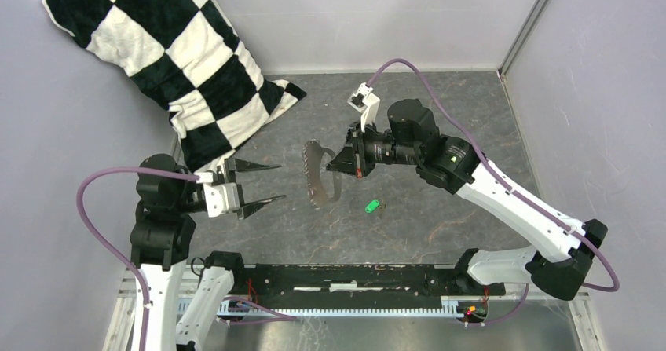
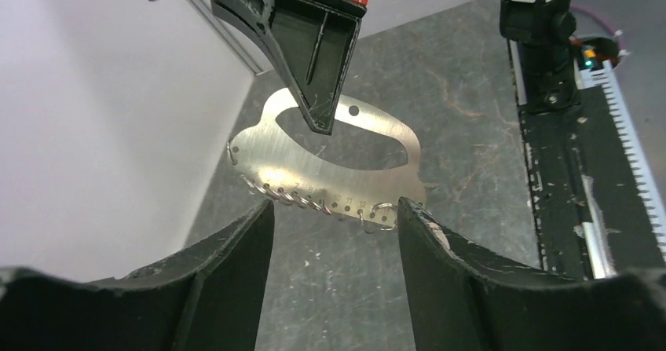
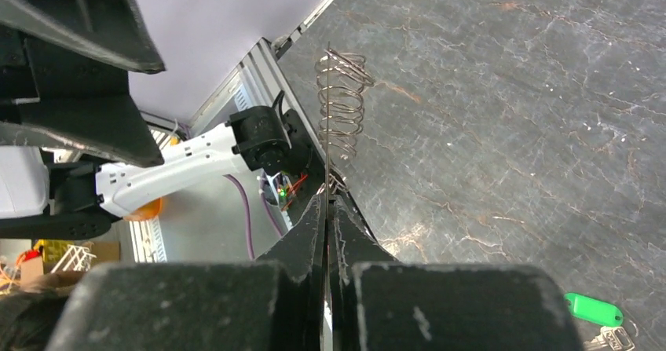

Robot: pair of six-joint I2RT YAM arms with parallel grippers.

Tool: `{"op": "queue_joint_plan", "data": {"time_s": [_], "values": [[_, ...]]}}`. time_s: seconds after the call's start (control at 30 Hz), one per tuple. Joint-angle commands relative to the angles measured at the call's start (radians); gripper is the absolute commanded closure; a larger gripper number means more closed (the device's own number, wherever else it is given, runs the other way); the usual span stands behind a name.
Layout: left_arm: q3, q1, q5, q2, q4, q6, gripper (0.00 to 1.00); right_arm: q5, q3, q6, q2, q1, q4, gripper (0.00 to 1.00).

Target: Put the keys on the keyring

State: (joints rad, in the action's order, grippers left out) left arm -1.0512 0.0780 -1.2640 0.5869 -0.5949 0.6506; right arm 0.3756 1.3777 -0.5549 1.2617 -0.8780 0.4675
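Bottom edge cuts the keys — keyring rim hidden inside right hand.

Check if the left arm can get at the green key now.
Probably: key lies bare on the table, left tool open. The keyring in the right tool hangs between them, so skirt it.

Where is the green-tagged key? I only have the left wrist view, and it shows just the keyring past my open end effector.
Observer: The key lies loose on the table, right of the near end of the keyring.
Operator: Is the right end effector actually clamped on the keyring?
Observer: Yes; the right wrist view shows the right end effector shut on its thin edge.
Operator: Anything close to my left arm?
Observer: A black-and-white checked cushion leans in the far left corner, its lower corner just beyond the left end effector.
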Motion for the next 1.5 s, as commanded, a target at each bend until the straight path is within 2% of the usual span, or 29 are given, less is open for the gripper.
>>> {"op": "queue_joint_plan", "data": {"time_s": [0.0, 0.23, 0.37, 0.5, 0.6, 0.73, 0.8, 0.87, 1.0, 1.1, 1.2, 1.3, 1.37, 1.47], "values": [[0.031, -0.004, -0.041, 0.028, 0.038, -0.126, 0.37, 0.049, 0.021, 0.059, -0.021, -0.008, -0.047, 1.00], [0.084, -0.004, 0.000, 0.026, 0.038, -0.065, 0.57, 0.142, -0.003, 0.086, -0.023, -0.008, -0.081, 1.00], [0.109, -0.004, -0.027, 0.000, -0.031, 0.048, 0.59, 0.220, -0.023, 0.078, -0.019, -0.010, -0.126, 1.00], [0.128, -0.004, -0.047, -0.013, -0.036, 0.028, 0.53, 0.237, -0.024, 0.077, -0.012, -0.008, -0.133, 1.00], [0.136, -0.004, -0.051, -0.025, -0.036, 0.039, 0.52, 0.246, -0.025, 0.067, -0.008, -0.008, -0.145, 1.00], [0.163, -0.003, -0.064, -0.044, -0.035, 0.053, 0.63, 0.259, -0.033, 0.038, -0.004, -0.008, -0.188, 1.00], [0.167, -0.004, -0.071, -0.039, -0.036, 0.051, 0.64, 0.272, -0.041, 0.026, 0.001, -0.008, -0.207, 1.00], [0.165, -0.003, -0.077, -0.029, -0.037, 0.049, 0.61, 0.274, -0.048, 0.017, 0.003, -0.008, -0.216, 1.00], [0.167, -0.003, -0.089, -0.020, -0.037, 0.064, 0.49, 0.309, -0.069, -0.010, 0.006, -0.009, -0.263, 1.00], [0.163, -0.003, -0.094, -0.009, -0.036, 0.046, 0.29, 0.339, -0.072, -0.014, 0.016, -0.009, -0.278, 1.00], [0.160, -0.002, -0.080, 0.004, -0.036, 0.030, 0.27, 0.334, -0.047, 0.023, 0.030, -0.009, -0.230, 0.99], [0.154, -0.004, -0.015, 0.021, -0.029, 0.020, 0.27, 0.243, 0.029, 0.136, 0.049, -0.009, -0.084, 1.00], [0.146, -0.003, 0.023, 0.047, 0.008, -0.051, 0.26, 0.175, 0.069, 0.202, 0.059, -0.017, -0.011, 1.00], [0.117, -0.003, 0.021, 0.085, 0.018, -0.098, 0.16, 0.079, 0.122, 0.284, 0.073, -0.058, 0.074, 1.00]]}}
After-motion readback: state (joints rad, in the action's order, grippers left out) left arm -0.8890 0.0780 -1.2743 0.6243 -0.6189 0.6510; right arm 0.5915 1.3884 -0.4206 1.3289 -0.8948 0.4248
